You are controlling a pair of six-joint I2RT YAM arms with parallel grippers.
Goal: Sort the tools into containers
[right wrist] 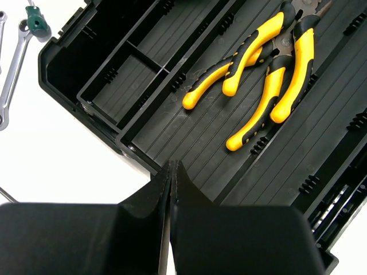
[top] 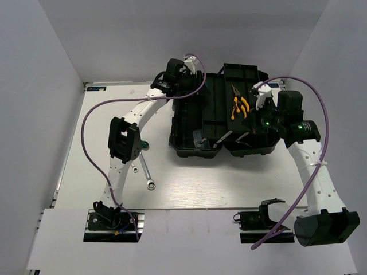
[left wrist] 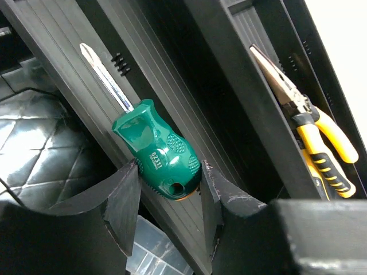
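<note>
1. Green-handled screwdriver (left wrist: 157, 154): stubby. It has a glossy moulded handle with dimpled grip patches, white lettering and a hole at the butt, plus a bright chrome shaft ending in a cross-point tip. You have it pinched at the butt end of the handle by the left gripper (left wrist: 169, 172). The jaws are partly spread, one black pad on each side. It is tilted over a long ribbed channel of the toolbox (top: 189, 146); whether it touches the floor cannot be told.
2. Yellow-handled pliers (right wrist: 246, 54) and a second pair (right wrist: 281, 86): both have yellow grips with black inserts. They lie touching, handles overlapping, on the grooved floor of one long compartment, to the right of the screwdriver's channel.
3. Toolbox: black plastic, open, with straight-walled trays, ribbed bottoms and divider walls. The short compartment at the corner in the right wrist view holds nothing visible.
4. Right gripper (right wrist: 172, 166): matte black fingers pressed flat together, holding nothing. You see it above the edge of the pliers' compartment.
5. On the white table (top: 200, 183), left of the toolbox: a second green screwdriver (top: 144, 144), a long silver wrench (top: 147, 172) and another wrench (right wrist: 2, 20), the last cut off by the frame.
</note>
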